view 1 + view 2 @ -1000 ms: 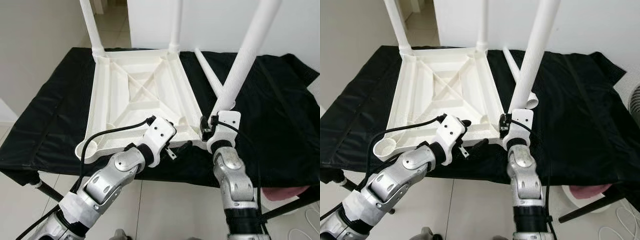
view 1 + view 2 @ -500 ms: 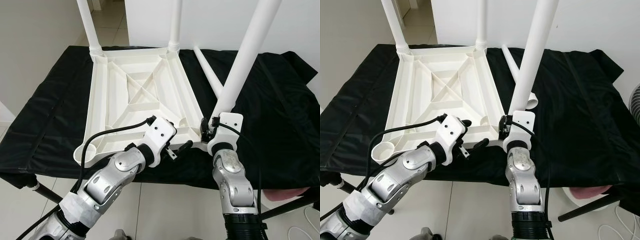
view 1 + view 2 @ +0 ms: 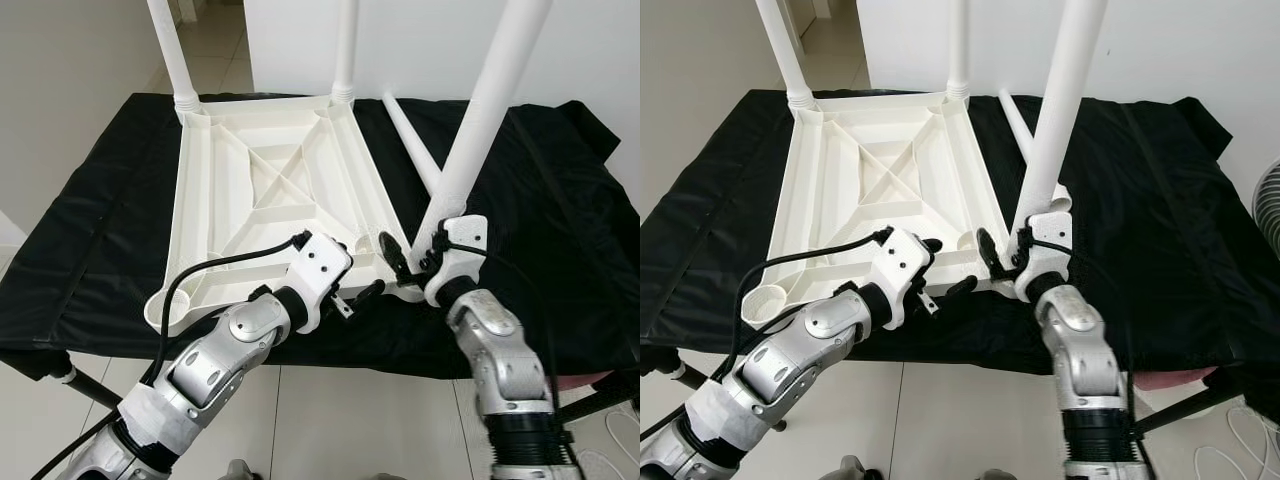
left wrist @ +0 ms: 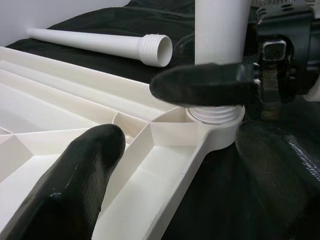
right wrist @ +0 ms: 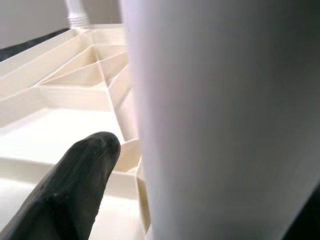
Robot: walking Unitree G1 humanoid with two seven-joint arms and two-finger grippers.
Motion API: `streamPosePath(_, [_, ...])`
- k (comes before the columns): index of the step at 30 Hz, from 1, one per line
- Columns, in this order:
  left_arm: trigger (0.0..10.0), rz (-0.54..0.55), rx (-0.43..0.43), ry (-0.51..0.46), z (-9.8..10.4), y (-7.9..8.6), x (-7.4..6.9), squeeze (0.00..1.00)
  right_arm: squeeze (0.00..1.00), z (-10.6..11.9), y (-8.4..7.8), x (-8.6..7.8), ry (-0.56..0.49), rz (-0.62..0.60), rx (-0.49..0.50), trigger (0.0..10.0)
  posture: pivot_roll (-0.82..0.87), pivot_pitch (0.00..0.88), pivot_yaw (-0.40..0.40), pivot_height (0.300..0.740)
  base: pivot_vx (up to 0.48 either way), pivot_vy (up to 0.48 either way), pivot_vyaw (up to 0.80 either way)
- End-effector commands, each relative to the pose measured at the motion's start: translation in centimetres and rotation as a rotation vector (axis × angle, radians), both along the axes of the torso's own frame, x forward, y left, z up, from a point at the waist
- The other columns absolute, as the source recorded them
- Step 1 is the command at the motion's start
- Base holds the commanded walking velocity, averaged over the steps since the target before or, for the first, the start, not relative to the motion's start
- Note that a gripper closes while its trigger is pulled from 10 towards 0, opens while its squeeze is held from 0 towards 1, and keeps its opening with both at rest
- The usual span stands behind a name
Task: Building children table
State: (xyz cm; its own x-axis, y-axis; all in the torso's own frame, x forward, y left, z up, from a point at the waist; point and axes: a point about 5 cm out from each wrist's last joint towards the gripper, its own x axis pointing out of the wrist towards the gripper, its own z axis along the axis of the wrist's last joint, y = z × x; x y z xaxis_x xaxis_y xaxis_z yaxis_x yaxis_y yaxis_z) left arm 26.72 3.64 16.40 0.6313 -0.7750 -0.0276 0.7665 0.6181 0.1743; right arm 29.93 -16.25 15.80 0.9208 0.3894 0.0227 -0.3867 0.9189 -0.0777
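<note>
Children's table: top inverted, three legs seated, one leg loose.

The white plastic tabletop (image 3: 270, 200) lies upside down on the black cloth, ribbed underside facing up. Two white legs (image 3: 172, 50) stand upright in the far corner sockets. A third leg (image 3: 480, 110) stands upright in the near right socket (image 4: 212, 116). The near left socket (image 3: 165, 305) is open. The fourth leg (image 4: 100, 44) lies flat beside the tabletop, threaded end exposed.
</note>
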Motion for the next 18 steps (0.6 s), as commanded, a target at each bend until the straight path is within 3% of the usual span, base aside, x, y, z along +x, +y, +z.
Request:
streamPosePath(1, [10.0, -0.171, 0.028, 0.019, 0.0, -0.3, -0.5, 0.0, 0.0, 0.1, 0.3, 0.2, -0.006, 0.076, -0.005, 10.0, -0.13, 0.045, 0.041, 0.74, 0.0, 0.0, 0.0])
streamPosePath(11, [10.0, -0.177, 0.031, 0.018, 0.1, -0.3, -0.5, 0.0, 0.0, 1.1, -1.5, 1.7, -0.07, 0.189, -0.084, 10.0, -0.12, 0.042, 0.048, 0.74, 0.0, 0.0, 0.0])
streamPosePath(12, [10.0, -0.178, 0.032, 0.017, 0.1, -0.3, -0.5, 0.0, 0.0, 0.9, -1.6, 1.8, -0.056, 0.212, -0.1, 4.9, -0.12, 0.04, 0.049, 0.74, 0.0, 0.0, 0.0])
streamPosePath(13, [10.0, -0.178, 0.032, 0.017, 0.1, -0.3, -0.5, 0.0, 0.0, 0.9, -1.6, 1.8, -0.056, 0.212, -0.1, 4.9, -0.12, 0.04, 0.049, 0.74, 0.0, 0.0, 0.0])
streamPosePath(14, [10.0, -0.178, 0.032, 0.017, 0.1, -0.3, -0.5, 0.0, 0.0, 0.6, -1.7, 1.9, -0.043, 0.231, -0.125, 3.9, -0.12, 0.04, 0.049, 0.74, 0.0, 0.0, 0.0])
streamPosePath(15, [10.0, -0.179, 0.033, 0.017, 0.1, -0.3, -0.5, 0.0, 0.0, 0.4, -1.8, 2.0, -0.035, 0.247, -0.143, 3.9, -0.12, 0.04, 0.049, 0.74, 0.0, 0.0, 0.0])
streamPosePath(16, [10.0, -0.179, 0.033, 0.017, 0.1, -0.3, -0.5, 0.0, 0.0, 0.0, -1.9, 2.1, -0.017, 0.262, -0.167, 0.0, -0.12, 0.039, 0.05, 0.74, 0.0, 0.0, 0.0])
streamPosePath(18, [10.0, -0.178, 0.033, 0.016, 0.1, -0.3, -0.4, 0.0, 0.0, -0.6, -2.1, 2.0, 0.011, 0.287, -0.189, 0.0, -0.12, 0.039, 0.05, 0.74, 0.0, 0.0, 0.0])
